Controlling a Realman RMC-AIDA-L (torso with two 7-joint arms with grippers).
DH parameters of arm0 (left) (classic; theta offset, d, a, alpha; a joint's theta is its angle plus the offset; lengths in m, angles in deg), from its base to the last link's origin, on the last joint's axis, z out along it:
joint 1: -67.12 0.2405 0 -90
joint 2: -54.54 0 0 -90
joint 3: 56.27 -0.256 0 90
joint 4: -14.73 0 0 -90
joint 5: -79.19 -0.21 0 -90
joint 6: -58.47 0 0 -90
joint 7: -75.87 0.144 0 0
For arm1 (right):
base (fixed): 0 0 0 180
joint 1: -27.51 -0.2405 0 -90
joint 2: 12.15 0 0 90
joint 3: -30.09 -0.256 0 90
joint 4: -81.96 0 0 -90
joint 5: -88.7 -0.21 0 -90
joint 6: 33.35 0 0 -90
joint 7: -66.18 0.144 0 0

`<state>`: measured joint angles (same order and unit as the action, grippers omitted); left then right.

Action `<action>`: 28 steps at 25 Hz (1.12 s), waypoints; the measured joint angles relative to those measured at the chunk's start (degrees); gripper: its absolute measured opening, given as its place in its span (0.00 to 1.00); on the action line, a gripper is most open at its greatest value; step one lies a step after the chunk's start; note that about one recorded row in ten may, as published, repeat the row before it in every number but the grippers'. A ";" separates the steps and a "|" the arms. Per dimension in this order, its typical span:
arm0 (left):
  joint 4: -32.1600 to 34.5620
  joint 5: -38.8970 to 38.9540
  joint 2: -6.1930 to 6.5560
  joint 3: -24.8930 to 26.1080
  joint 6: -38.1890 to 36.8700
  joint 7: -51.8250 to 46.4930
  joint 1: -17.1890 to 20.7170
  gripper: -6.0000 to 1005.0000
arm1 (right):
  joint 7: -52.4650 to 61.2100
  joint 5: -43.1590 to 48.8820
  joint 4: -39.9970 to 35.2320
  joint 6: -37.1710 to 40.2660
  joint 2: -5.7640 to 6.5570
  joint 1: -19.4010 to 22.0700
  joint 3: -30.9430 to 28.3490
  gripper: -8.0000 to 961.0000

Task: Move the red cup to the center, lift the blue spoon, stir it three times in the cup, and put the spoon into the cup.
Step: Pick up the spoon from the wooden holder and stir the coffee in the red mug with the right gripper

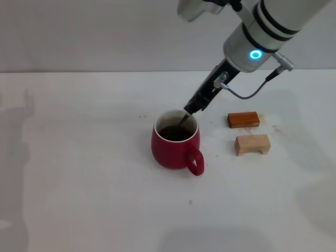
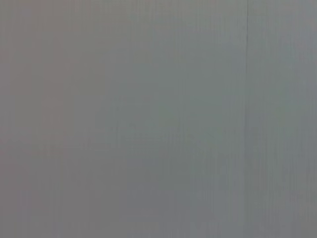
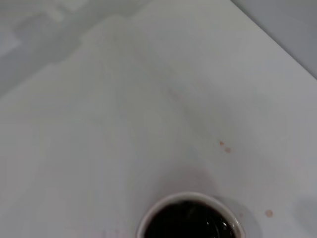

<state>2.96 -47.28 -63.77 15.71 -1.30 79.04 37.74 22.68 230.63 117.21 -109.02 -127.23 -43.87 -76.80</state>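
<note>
The red cup [image 1: 176,146] is seen near the middle of the white surface [image 1: 79,173], and the right hand [image 1: 192,107] is held over its rim at 1 o'clock, pinching a thin spoon [image 1: 184,118] dipped in the dark drink, with two wooden blocks [image 1: 243,119] at 3 o'clock.

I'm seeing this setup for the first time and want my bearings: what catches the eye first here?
The rounded dark-red ceramic cup with dark liquid stands mid-table, loop handle toward the camera. The right gripper reaches down to its far rim, a thin spoon neck slanting into the liquid. To the cup's right lie a reddish-brown wooden block and a pale wooden block.
</note>
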 joint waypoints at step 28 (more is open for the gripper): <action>-0.09 0.00 0.00 0.00 -0.18 -0.01 -0.38 0.66 | 0.02 -0.68 1.78 -1.52 -1.02 -0.91 -0.14 0.15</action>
<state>2.87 -47.29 -63.76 15.71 -1.48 79.03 37.36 22.70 229.95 118.98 -110.53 -128.24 -44.78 -76.94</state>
